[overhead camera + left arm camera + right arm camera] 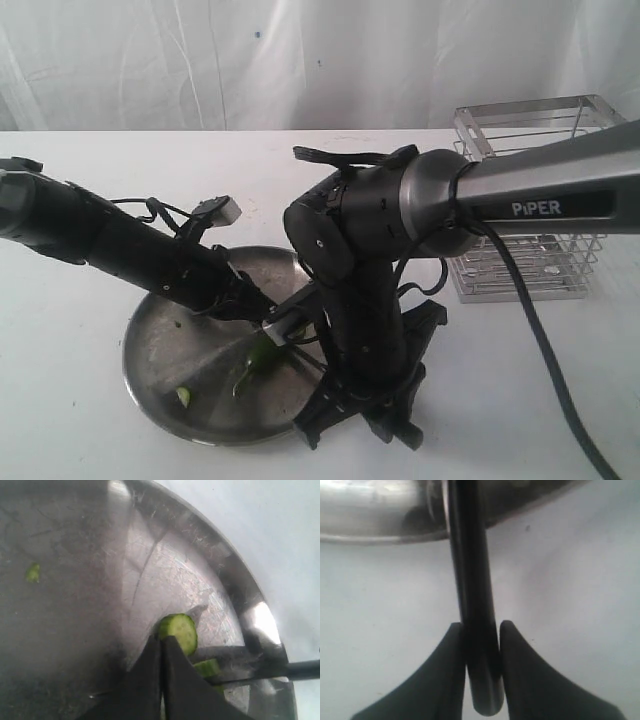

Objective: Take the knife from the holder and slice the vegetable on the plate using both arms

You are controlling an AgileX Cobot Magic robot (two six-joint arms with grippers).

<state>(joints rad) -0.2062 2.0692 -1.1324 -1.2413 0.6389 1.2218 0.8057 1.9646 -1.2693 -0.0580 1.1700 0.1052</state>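
The steel plate (150, 340) lies in the middle of the white table. My left gripper (161, 639) is shut, its tips pressed against the cut face of the green vegetable (180, 630), with nothing visible between the jaws. A second green piece (207, 667) lies beside the dark knife blade (280, 672), which crosses the plate rim (240, 585). My right gripper (481, 625) is shut on the knife's black handle (472, 570), just outside the plate rim (370, 532). In the exterior view the vegetable (260, 357) lies between the left gripper (255, 312) and the right gripper (335, 405).
The silver wire holder (535, 200) stands at the back right, behind the right arm's grey PiPER tube (545, 195). Small green slices lie loose on the plate (183, 397) (32, 572). A black cable (545, 350) hangs over the table at the right.
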